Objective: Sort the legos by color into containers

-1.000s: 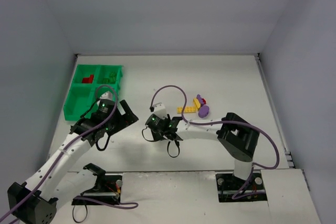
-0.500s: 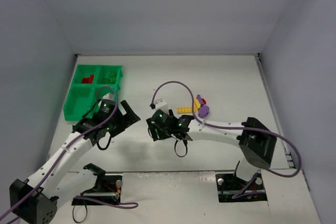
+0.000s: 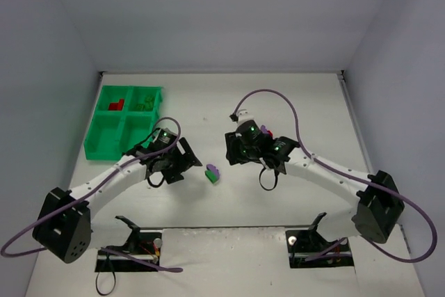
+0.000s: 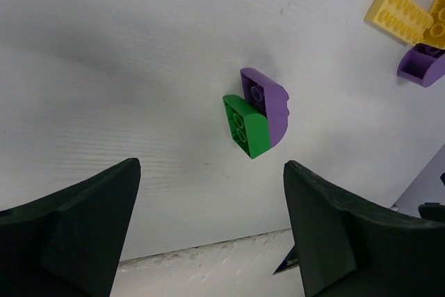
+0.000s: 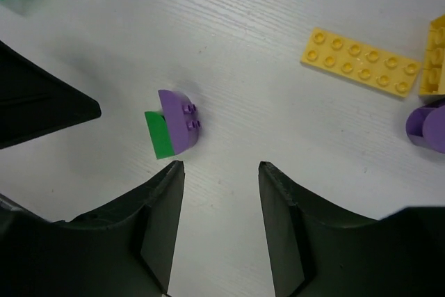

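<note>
Sorting is running partway: red plastic bricks (image 3: 116, 106) and green plastic bricks (image 3: 144, 102) are lying in the far two compartments of the bright green plastic tray (image 3: 106, 133) at ten o'clock on the white table (image 3: 292, 102). A purple curved brick (image 4: 268, 102) touching a green curved brick (image 4: 245, 126) is waiting mid-table between the left claw (image 4: 208, 179) and right claw (image 5: 221, 166), both gaping empty, with a flat yellow plate (image 5: 361, 64) and a rounded purple brick (image 5: 427, 126) lying at its two o'clock in the right wrist view. No writing is showing anywhere.
</note>
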Robot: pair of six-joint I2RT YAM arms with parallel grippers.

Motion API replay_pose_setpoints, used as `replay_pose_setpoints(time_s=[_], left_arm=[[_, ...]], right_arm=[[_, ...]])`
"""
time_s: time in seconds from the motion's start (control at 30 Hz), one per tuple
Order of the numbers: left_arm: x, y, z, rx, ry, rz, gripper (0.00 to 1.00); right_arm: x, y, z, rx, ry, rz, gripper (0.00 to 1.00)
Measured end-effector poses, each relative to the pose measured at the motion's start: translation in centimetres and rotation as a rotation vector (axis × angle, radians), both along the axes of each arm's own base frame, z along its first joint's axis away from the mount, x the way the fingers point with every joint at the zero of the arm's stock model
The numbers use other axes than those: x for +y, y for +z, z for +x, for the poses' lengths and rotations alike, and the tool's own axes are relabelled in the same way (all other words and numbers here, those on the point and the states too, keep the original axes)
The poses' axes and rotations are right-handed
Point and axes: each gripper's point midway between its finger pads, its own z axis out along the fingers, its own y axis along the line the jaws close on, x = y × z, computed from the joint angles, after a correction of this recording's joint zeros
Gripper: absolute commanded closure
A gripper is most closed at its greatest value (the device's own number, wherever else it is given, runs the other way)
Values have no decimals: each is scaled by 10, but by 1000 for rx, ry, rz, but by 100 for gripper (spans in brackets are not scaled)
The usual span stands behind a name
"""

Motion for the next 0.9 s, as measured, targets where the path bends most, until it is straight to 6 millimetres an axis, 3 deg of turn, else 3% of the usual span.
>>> replay_pose_setpoints(time_s=[0.13, 0.3, 0.47, 0.63, 0.9], left_arm=[[-9, -4, -2, 16, -12, -16, 31], [-4, -1, -8, -13, -6, -27, 31], [4, -14, -23, 11, -10, -18, 31], [7, -27, -35, 46, -24, -16, 31], [1, -24, -33, 27, -56, -41, 31]], right_arm=[[12, -13, 1, 72, 47, -7, 56], [40, -32, 10, 158, 109, -5, 56], [61, -46, 14, 219, 159, 2, 57], [72, -61, 17, 262, 174, -8, 58], [79, -91, 14, 328, 174, -59, 58]])
